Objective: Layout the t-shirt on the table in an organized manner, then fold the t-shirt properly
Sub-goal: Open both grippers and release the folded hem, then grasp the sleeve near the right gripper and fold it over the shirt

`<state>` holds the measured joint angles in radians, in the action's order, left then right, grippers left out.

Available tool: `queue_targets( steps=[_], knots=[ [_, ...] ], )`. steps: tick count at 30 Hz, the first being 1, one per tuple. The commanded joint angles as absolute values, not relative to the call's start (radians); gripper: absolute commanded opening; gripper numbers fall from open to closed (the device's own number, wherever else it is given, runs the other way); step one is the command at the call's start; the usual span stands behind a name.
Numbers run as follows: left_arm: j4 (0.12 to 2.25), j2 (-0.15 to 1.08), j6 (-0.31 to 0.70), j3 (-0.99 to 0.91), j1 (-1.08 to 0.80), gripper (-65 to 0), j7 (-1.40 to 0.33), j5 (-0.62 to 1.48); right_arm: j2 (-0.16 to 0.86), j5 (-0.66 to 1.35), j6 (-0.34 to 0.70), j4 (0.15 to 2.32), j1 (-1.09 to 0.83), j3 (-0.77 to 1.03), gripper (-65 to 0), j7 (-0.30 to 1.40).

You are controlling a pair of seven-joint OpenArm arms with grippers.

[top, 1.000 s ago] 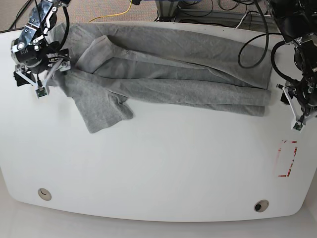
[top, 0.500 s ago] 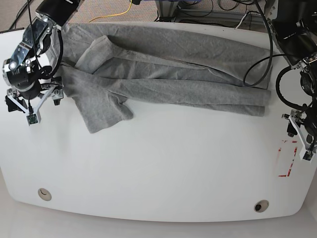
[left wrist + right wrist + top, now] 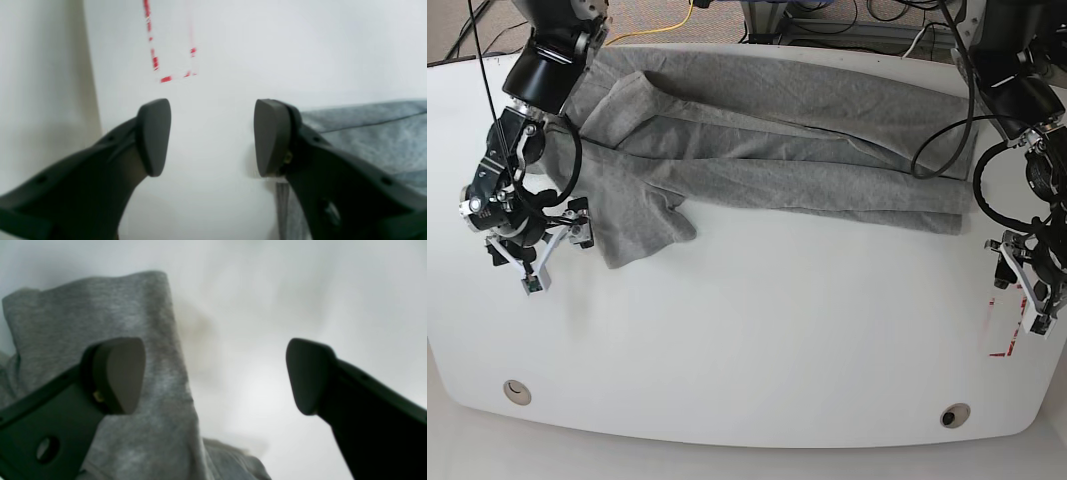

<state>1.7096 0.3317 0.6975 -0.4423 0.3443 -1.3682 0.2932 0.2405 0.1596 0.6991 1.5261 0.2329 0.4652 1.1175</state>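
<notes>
Both sets of jaws are spread apart with nothing pinched between them, so you're in a reach, not a carry. Your right gripper [image 3: 213,376] has one pad over the heather-grey soft cotton t-shirt [image 3: 767,140] and the other over bare tabletop, which straddles the sleeve's edge; my guess is that's deliberate, since it's the loose flap you'd pull out to flatten. Your left gripper [image 3: 211,136] sits just off the shirt's other end, cloth beside and behind one jaw, only the smooth white table [image 3: 767,340] between the pads, and the red dashed rectangle marking [image 3: 170,46] further ahead. The shirt lies bunched lengthwise in a long strip across the far side, so the layout still looks undone to me.
</notes>
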Motion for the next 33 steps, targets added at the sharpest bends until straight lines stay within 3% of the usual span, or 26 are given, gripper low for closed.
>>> queue_targets(
  steps=[1,9,23,27,33],
  knots=[
    [1.727,0.352,0.698,-0.447,0.364,-27.8,-1.359,0.286,0.249,0.171,0.698,1.465,0.269,0.440,0.0,1.050],
    [1.727,0.355,0.698,-0.449,0.348,-27.8,-1.359,0.286,0.234,0.171,0.698,1.247,0.308,0.421,0.0,0.954],
    [1.727,0.352,0.698,-0.449,0.348,-27.8,-1.359,0.286,0.170,0.173,0.698,1.233,0.311,0.321,-0.5,0.947],
    [1.727,0.352,0.698,-0.449,0.348,-27.8,-1.359,0.286,0.145,0.173,0.698,1.233,0.311,0.311,-10.5,0.947],
    [1.727,0.352,0.698,-0.449,0.348,-27.8,-1.359,0.286,0.134,0.173,0.698,1.233,0.312,0.309,-32.2,0.947]
  ],
)
